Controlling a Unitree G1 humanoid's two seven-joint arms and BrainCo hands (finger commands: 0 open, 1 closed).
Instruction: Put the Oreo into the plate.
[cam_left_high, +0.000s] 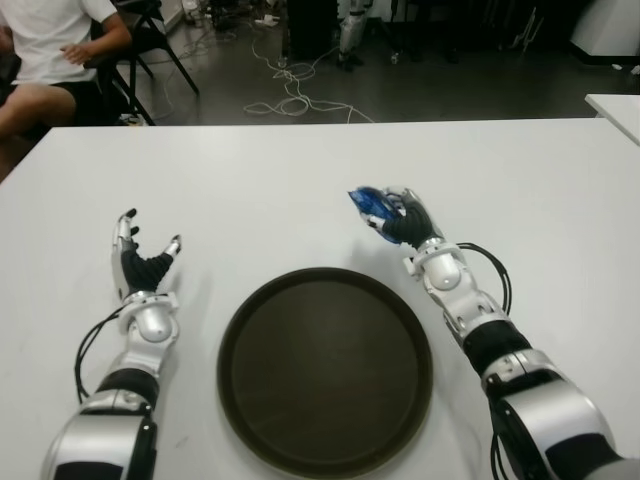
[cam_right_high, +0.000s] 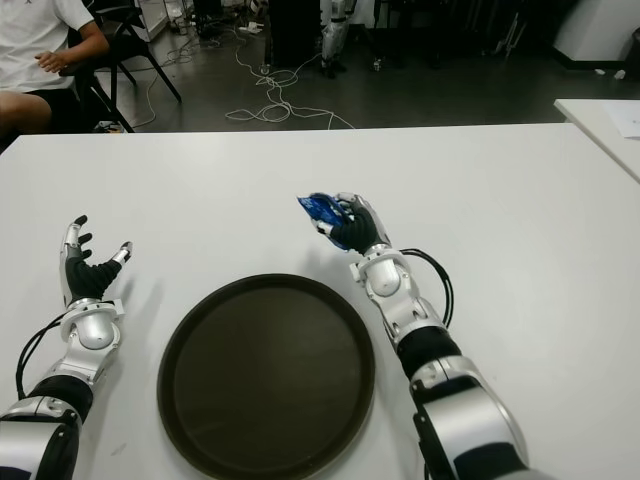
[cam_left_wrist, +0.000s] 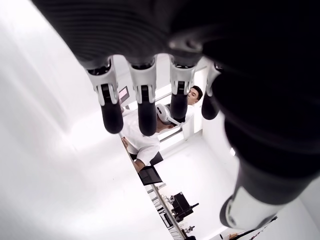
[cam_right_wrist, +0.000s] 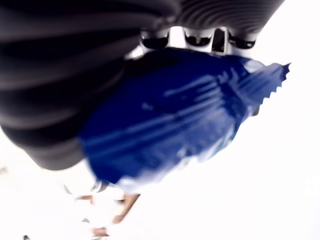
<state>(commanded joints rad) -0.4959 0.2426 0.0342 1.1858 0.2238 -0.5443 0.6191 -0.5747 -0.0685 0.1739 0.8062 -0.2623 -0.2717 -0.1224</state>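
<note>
A blue Oreo packet (cam_left_high: 371, 204) is clamped in my right hand (cam_left_high: 395, 218), whose fingers curl around it just beyond the plate's far right rim. Up close, the right wrist view shows the crinkled blue wrapper (cam_right_wrist: 175, 115) pressed against the palm. The plate (cam_left_high: 325, 369) is a round dark brown dish on the white table (cam_left_high: 280, 190), near the front edge between my arms. My left hand (cam_left_high: 140, 260) shows left of the plate, fingers spread and holding nothing; its fingertips (cam_left_wrist: 112, 115) stand apart in the left wrist view.
A seated person (cam_left_high: 50, 55) in a white shirt is beyond the table's far left corner. Cables (cam_left_high: 290, 95) trail on the dark floor behind the table. Another white table's corner (cam_left_high: 615, 110) shows at the far right.
</note>
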